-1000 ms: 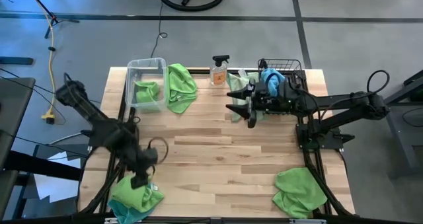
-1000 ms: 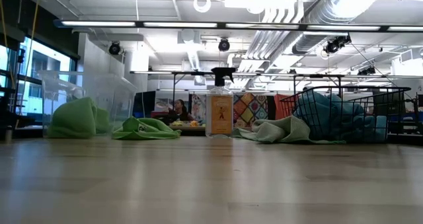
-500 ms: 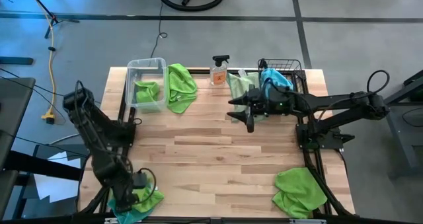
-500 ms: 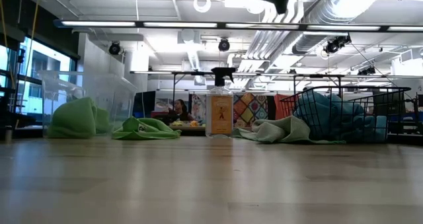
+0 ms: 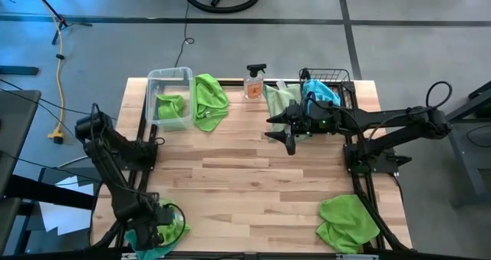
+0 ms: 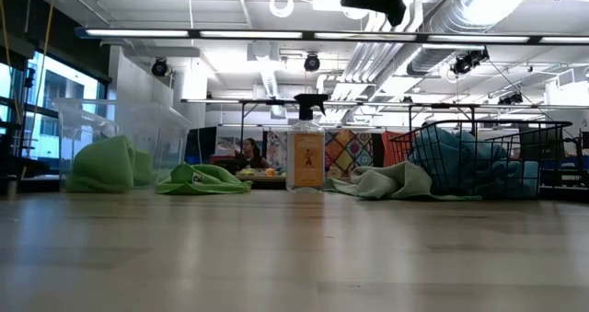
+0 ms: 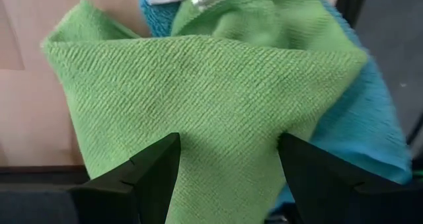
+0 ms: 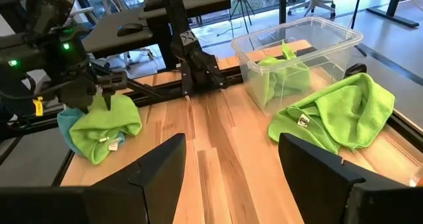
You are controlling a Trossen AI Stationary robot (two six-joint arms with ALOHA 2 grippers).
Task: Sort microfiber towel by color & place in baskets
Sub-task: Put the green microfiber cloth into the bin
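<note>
- Two containers stand at the far edge of the wooden table [image 5: 253, 176], with a clear spray bottle [image 5: 254, 82] between them: a clear plastic tub [image 5: 170, 97] to one side of the bottle, a black wire-mesh basket [image 5: 331, 86] to the other.
- Inside the tub lies one lime green towel [image 5: 169, 106]; a second green towel [image 5: 210, 100] is draped just beside the tub, on the side facing the bottle.
- Blue towels [image 5: 316, 91] fill the wire basket, and a pale green towel [image 5: 279, 99] lies between the bottle and the basket, touching the basket's side.
- Far from the bottle, at the table's near edge on the basket's side, sits another crumpled green towel [image 5: 347, 222].
- At the opposite near corner, on the tub's side, a green towel lying over a blue towel [image 7: 370, 112] forms a small pile [image 5: 165, 233].
- The left gripper [image 5: 153, 228] is right down on that pile; its wrist view shows the fingers [image 7: 142, 178] spread wide with the green cloth [image 7: 218, 98] between them, not pinched.
- The right gripper [image 5: 285, 128] hangs above the table just in front of the pale towel and the basket, fingers [image 8: 152, 174] well apart and holding nothing.
</note>
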